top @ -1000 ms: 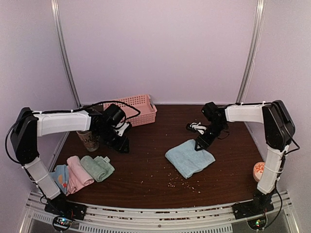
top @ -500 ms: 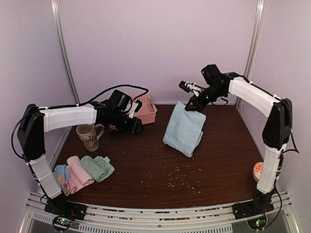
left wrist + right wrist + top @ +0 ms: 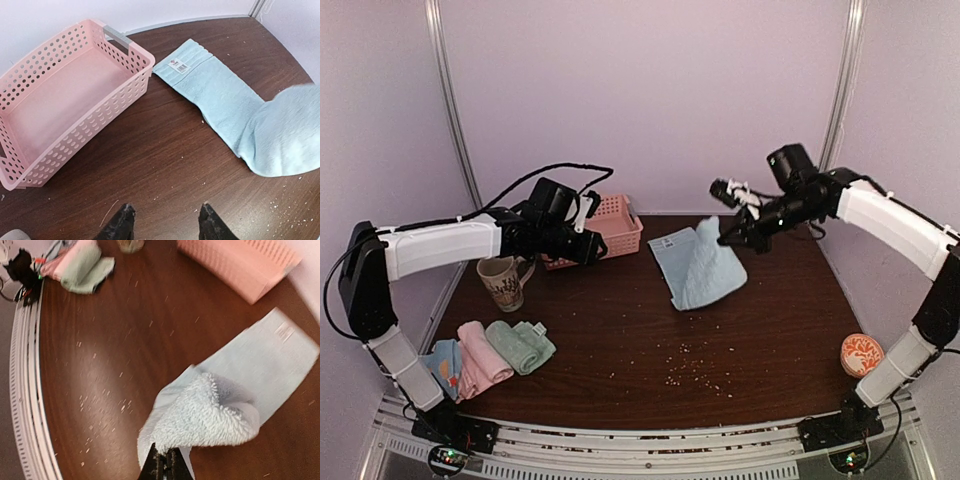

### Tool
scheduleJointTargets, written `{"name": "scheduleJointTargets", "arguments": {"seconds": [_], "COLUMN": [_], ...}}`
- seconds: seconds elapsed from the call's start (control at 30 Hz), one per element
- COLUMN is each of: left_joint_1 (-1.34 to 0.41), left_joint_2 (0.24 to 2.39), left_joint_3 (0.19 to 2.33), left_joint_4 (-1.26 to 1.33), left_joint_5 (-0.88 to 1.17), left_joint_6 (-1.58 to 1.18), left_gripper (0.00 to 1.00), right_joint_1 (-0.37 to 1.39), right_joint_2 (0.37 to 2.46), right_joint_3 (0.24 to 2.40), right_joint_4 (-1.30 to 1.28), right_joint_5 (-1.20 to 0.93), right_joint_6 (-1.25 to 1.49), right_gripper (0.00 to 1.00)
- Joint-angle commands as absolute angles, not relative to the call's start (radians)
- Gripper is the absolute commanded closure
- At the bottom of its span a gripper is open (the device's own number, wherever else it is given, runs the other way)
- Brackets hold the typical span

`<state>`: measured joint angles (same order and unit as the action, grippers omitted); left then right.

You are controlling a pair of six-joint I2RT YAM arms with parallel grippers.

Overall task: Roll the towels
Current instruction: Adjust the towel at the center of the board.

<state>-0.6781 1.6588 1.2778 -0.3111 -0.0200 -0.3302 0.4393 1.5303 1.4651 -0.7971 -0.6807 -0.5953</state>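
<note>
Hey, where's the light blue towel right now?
In the top view, the light blue towel is at the back of the table, just right of the pink basket; one end lies flat while the right gripper pinches the other end up.

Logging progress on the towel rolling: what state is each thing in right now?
light blue towel: unrolled, one end lifted, other end lying flat
pink towel: rolled
green towel: rolled
dotted blue towel: rolled or folded, unclear
basket: upright, empty
mug: upright
left gripper: open, empty
right gripper: shut on light blue towel
</note>
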Motion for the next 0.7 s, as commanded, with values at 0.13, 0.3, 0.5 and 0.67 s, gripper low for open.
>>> {"name": "scheduleJointTargets", "arguments": {"seconds": [0.13, 0.3, 0.5, 0.67], "left_joint_1": [-0.702, -0.727, -0.733, -0.733], "left_joint_2": [1.717, 1.782, 1.806, 1.826], "left_joint_3": [1.225, 1.280, 1.284, 1.291], "left_joint_4": [-0.190, -0.195, -0.188, -0.175], "left_joint_5": [0.196, 0.223, 0.211, 0.192], "left_joint_6": [-0.116, -0.094, -0.095, -0.092], "left_gripper": [0.69, 0.69, 0.67, 0.60], "right_joint_1": [0.303, 0.071, 0.070, 0.142], "right_joint_2": [1.477, 1.565, 1.585, 1.583], "right_joint_3": [1.339, 1.358, 1.341, 1.366], "right_joint_4": [-0.858, -0.772, -0.688, -0.702], "right_joint_5": [-0.696, -0.425, -0.192, -0.416], "right_joint_6": [-0.451, -0.257, -0.180, -0.280], "right_gripper": [1.00, 1.00, 0.51, 0.40]}}
